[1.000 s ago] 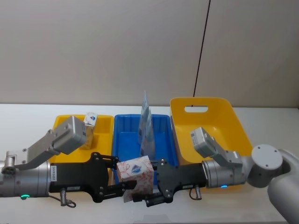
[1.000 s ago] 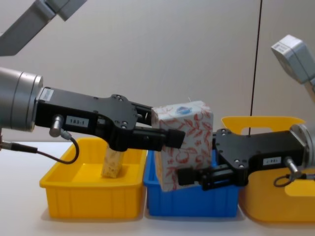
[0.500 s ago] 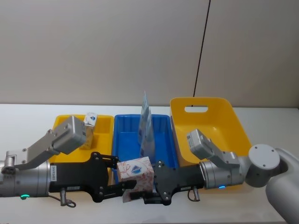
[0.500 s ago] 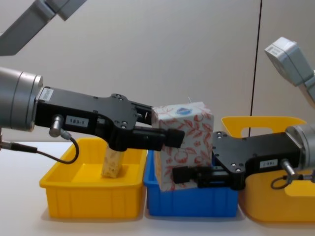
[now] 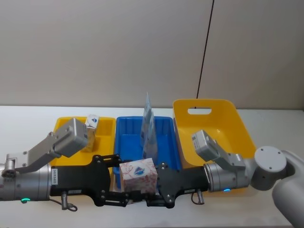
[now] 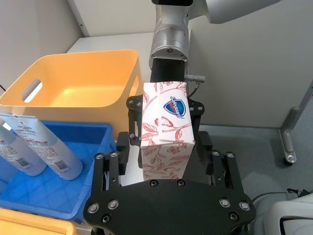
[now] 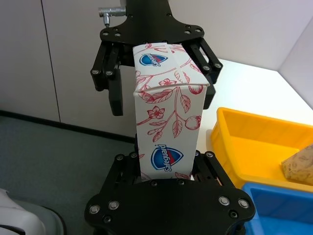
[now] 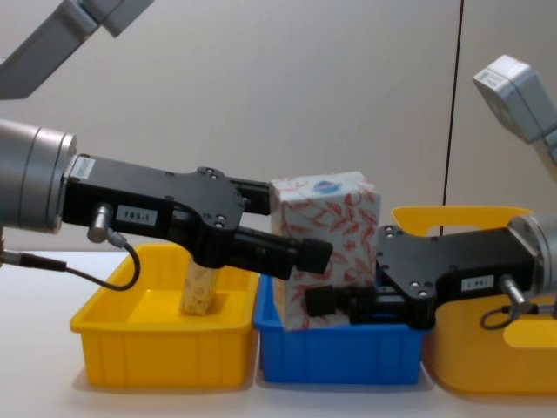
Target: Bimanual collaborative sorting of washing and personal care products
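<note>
So both arms meet in the middle, out in front of the blue bin, with the white box with the red leaf print and little blue logo between them, up off the counter. The right gripper comes in from the right side and is clamped on the box, its fingers pressed against two opposite sides near one end. The left gripper reaches in from the left and sits around the other end, but it's spread wide: in the left wrist view its fingers stand clear of the cardboard with a visible gap on each side, so it isn't gripping anything. From the chest camera the box stands roughly upright, logo on top, its lower part overlapping the front wall of the blue bin. Inside that blue bin, two tall pale blue-and-white squeeze tubes stand on end near the middle, leaning together. The smaller yellow bin on the left has a second box standing upright in it, toward the back. The big yellow bin with the handle cutout sits on the right, touching the blue one.
</note>
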Robot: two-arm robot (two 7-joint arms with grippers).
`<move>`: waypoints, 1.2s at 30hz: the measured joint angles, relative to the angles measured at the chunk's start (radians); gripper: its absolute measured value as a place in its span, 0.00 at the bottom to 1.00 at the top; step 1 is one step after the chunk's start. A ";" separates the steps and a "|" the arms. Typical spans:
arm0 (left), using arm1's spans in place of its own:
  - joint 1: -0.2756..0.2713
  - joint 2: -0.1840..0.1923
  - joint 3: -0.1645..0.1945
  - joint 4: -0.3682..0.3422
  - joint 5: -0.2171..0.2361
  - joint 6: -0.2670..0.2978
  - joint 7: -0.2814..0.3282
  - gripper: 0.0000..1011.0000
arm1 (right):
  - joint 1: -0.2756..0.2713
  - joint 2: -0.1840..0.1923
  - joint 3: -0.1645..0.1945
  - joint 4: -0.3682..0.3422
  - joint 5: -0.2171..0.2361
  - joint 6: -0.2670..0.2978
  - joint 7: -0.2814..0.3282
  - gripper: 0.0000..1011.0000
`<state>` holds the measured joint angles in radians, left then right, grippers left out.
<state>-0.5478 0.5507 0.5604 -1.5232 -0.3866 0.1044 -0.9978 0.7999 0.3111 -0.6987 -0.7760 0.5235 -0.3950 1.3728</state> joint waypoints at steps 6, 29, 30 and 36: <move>0.000 0.000 0.000 0.000 0.000 0.000 0.000 0.91 | -0.008 0.014 0.001 -0.024 0.010 0.009 -0.002 0.38; 0.000 0.000 0.000 0.000 0.000 0.000 0.000 0.99 | -0.087 0.151 0.040 -0.192 0.050 0.061 -0.080 0.38; 0.000 0.000 0.000 0.000 0.000 0.000 0.000 0.99 | -0.091 0.158 0.043 -0.200 0.051 0.063 -0.087 0.38; 0.000 0.000 0.000 0.000 0.000 0.000 0.000 0.99 | -0.121 0.199 0.064 -0.246 0.054 0.082 -0.150 0.38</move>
<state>-0.5478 0.5507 0.5599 -1.5232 -0.3865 0.1044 -0.9978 0.6785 0.5098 -0.6352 -1.0224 0.5776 -0.3130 1.2224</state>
